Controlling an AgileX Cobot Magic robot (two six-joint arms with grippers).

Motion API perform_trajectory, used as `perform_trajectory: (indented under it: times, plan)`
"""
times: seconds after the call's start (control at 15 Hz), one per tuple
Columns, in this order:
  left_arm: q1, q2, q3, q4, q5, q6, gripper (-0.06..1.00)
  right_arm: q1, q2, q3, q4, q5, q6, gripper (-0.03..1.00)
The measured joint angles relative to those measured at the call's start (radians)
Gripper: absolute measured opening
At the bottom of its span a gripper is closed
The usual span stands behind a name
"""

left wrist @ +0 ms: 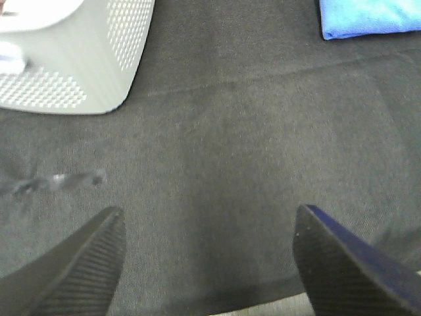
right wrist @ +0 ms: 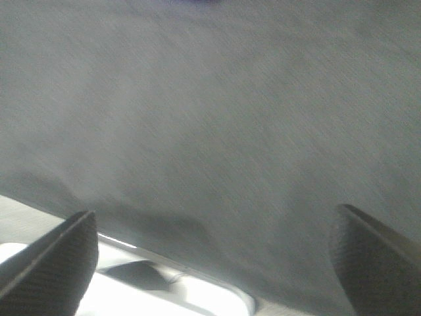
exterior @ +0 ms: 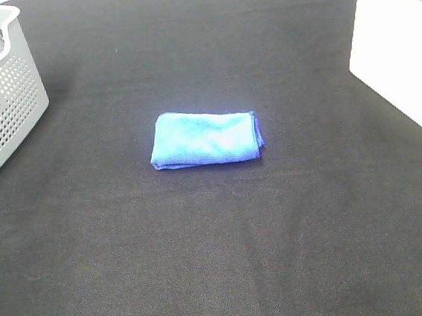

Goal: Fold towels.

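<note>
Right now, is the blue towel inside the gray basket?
No, the blue towel lies folded on the black cloth, well apart from the gray basket at the table's corner.

Three cams, one dark table

My overhead cam looks steeply down on the black cloth-covered table (exterior: pixel 227 246). Left wrist cam sits low, facing across the cloth, sharing the folded blue microfibre towel (exterior: pixel 206 137) and grey perforated plastic basket (exterior: pixel 4 103). Right wrist cam hugs the cloth edge.
</note>
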Motion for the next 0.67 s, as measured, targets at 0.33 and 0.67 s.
perform_trajectory:
  times: [0.33, 0.67]
  plan:
    - [0.000, -0.304, 0.137, -0.004, -0.003, 0.075, 0.69, 0.000, -0.378, 0.192, -0.074, -0.011, 0.000, 0.89]
    - [0.000, -0.314, 0.207, -0.066, -0.118, 0.179, 0.69, 0.000, -0.475, 0.221, -0.108, -0.034, 0.000, 0.89]
